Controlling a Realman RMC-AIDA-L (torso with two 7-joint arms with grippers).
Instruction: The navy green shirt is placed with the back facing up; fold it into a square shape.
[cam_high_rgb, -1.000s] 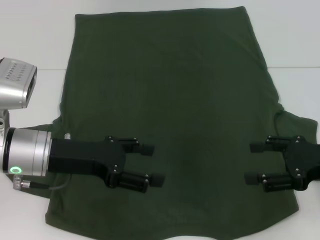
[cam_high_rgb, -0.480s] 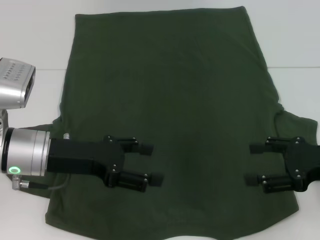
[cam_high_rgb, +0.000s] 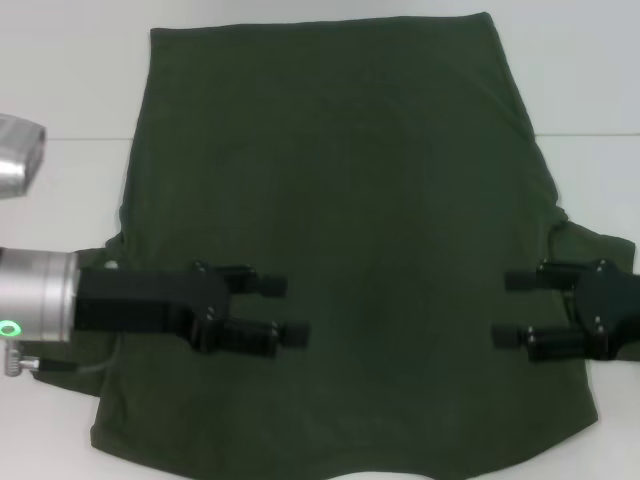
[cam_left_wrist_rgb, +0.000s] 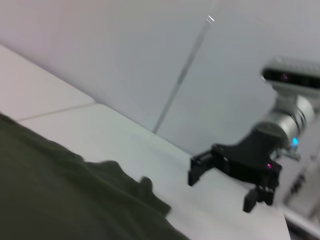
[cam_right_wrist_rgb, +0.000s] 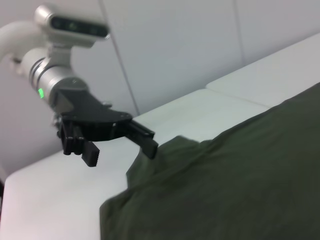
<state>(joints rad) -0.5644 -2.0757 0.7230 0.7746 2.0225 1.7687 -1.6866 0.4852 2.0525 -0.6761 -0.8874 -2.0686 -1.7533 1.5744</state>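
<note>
One large dark olive-green short-sleeved cotton shirt (cam_high_rgb: 350, 250) is lying flat on the white table (cam_high_rgb: 70, 190), its long axis running away from the robot, straight hem at the far end and sleeves nearer. Two black grippers are hovering above the shirt's near part: the left gripper (cam_high_rgb: 285, 310) over its left side, the right gripper (cam_high_rgb: 507, 309) over its right sleeve, both with fingers spread apart, holding nothing.

A white table (cam_high_rgb: 80, 90) is seen with a seam line running from 9 to 3 o'clock. The dark olive-green shirt (cam_high_rgb: 340, 230) is spread flat upon it, covering its centre.
</note>
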